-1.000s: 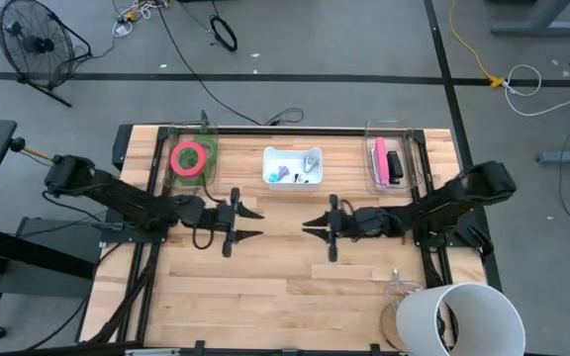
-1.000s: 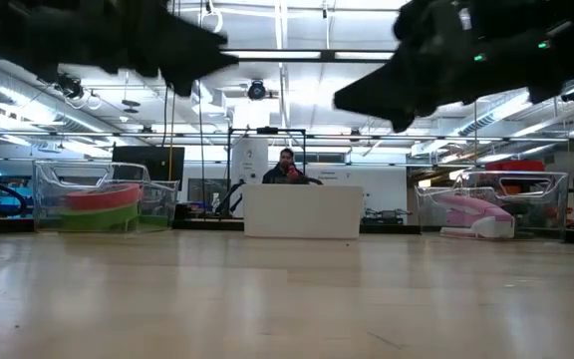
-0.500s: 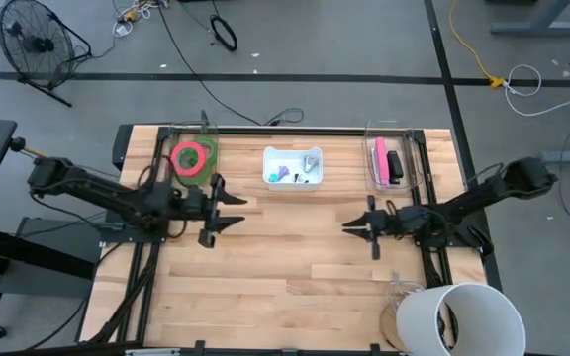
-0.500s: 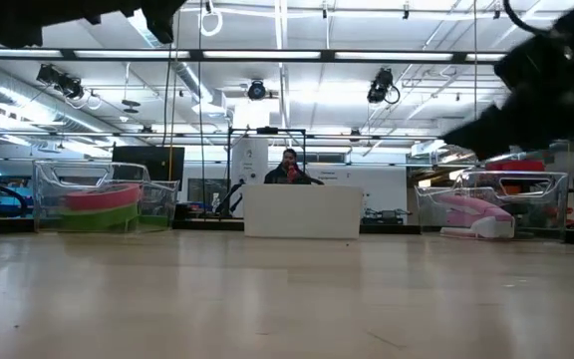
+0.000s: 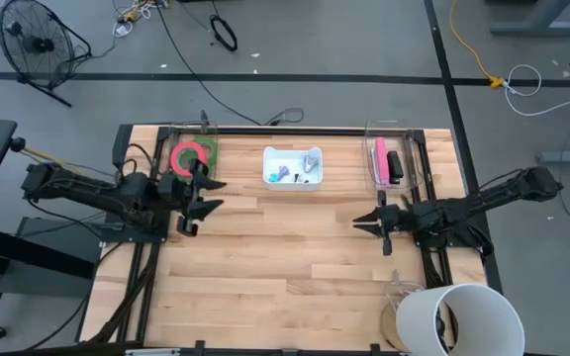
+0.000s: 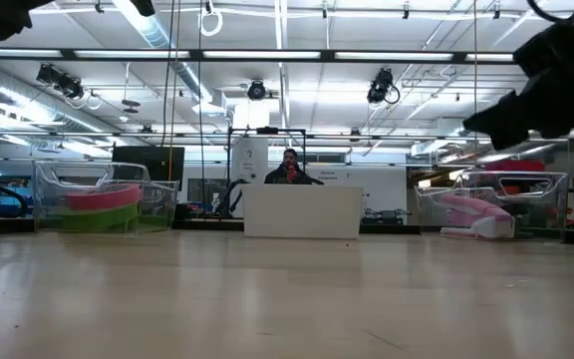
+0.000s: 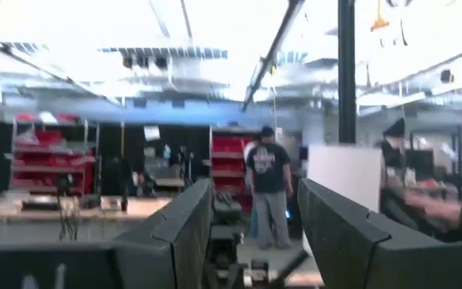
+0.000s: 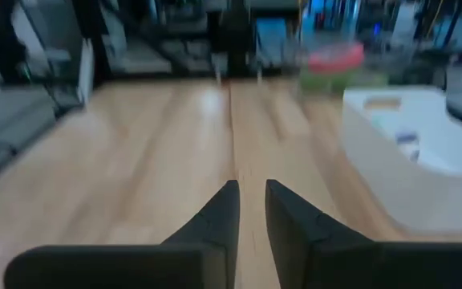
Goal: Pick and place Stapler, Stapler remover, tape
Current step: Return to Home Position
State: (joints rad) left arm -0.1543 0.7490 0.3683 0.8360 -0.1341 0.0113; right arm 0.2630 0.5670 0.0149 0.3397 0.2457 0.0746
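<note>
Pink tape (image 5: 191, 156) in clear bin (image 5: 213, 146), left end effector (image 5: 216, 194) nearby, jaws parted

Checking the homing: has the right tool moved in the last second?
Yes. The right tool has drawn back rightward, farther from the white bin.
</note>
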